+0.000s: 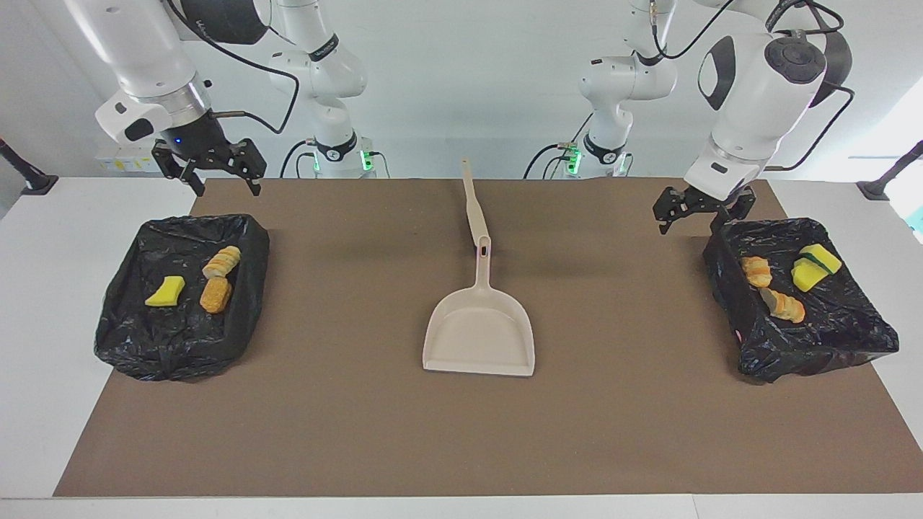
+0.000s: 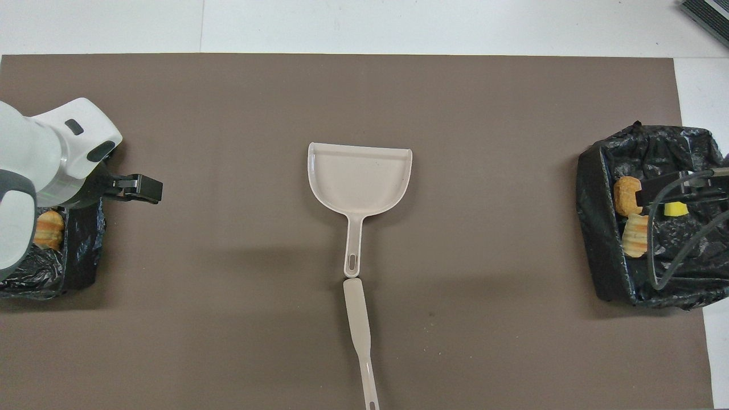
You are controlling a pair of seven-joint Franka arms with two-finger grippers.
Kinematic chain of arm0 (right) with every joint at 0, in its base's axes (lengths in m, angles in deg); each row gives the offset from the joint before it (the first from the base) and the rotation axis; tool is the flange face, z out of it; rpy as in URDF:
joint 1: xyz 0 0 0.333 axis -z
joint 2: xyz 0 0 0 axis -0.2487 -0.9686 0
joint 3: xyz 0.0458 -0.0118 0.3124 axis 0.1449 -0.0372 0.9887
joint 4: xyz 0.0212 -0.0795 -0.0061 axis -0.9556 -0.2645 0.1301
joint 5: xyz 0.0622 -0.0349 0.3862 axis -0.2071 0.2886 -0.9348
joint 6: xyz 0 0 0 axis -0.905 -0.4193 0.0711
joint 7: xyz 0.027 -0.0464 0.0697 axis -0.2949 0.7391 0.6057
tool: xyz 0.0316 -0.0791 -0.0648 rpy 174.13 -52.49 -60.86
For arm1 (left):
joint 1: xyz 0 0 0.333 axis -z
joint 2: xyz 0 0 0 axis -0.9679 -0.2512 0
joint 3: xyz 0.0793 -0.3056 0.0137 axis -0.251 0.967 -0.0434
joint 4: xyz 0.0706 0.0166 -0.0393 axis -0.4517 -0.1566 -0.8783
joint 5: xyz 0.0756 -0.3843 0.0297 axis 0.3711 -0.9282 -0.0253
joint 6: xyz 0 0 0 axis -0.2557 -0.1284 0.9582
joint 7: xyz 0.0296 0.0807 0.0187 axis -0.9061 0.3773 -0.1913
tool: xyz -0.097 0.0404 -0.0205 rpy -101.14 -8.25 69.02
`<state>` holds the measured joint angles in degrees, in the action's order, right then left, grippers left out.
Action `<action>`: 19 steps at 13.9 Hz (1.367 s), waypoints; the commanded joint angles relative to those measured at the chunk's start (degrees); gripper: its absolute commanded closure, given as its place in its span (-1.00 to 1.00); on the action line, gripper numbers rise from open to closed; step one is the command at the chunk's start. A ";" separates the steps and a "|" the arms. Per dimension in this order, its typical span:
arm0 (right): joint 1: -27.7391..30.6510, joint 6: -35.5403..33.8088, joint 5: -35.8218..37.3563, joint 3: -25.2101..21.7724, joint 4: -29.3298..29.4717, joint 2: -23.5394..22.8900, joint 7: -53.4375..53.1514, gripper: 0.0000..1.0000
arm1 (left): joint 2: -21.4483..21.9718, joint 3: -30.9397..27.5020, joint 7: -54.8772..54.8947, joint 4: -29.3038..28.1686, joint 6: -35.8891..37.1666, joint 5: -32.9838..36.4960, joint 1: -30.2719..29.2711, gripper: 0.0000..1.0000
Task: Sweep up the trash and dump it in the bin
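all seven trash pieces sit in two black-lined bins: three in the bin [image 1: 184, 295] at the right arm's end, a yellow sponge [image 1: 165, 292] and two bread chunks [image 1: 218, 277]; four in the bin [image 1: 800, 299] at the left arm's end, two bread chunks [image 1: 771, 286] and yellow sponges [image 1: 815, 267]. dustpan [image 1: 482, 333] lies mid-mat, mouth away from the robots, brush [image 1: 472, 209] in line with its handle. left gripper [image 1: 699, 209] released, empty, above the mat beside its bin. right gripper [image 1: 209, 169] released, empty, above its bin.

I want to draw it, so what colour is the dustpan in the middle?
The dustpan is plain pale beige all over, with no pattern. It shows best in the facing view.
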<state>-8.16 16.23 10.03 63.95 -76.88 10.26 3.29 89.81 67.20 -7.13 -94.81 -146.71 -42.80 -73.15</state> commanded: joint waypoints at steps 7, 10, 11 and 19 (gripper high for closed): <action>-2.82 -3.63 -0.10 1.21 2.24 0.72 -2.21 -1.00 | 3.25 0.06 2.66 9.34 11.86 -3.17 -3.62 -1.00; -2.90 -4.19 -0.71 1.12 3.84 -0.43 -2.21 -1.00 | 3.33 0.15 2.84 9.54 12.76 -2.64 -3.18 -1.00; -2.55 -4.01 -1.23 1.03 3.66 -0.43 -2.39 -1.00 | 3.42 0.15 2.67 10.23 12.41 -2.64 -3.44 -1.00; -2.55 -2.78 -0.80 0.68 3.40 -0.25 -4.41 -1.00 | 4.39 0.15 2.23 9.27 9.51 -3.61 -3.45 -1.00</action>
<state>-11.08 13.10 10.01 64.38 -74.36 10.53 0.50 94.12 67.40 -5.14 -85.65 -136.34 -46.00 -76.49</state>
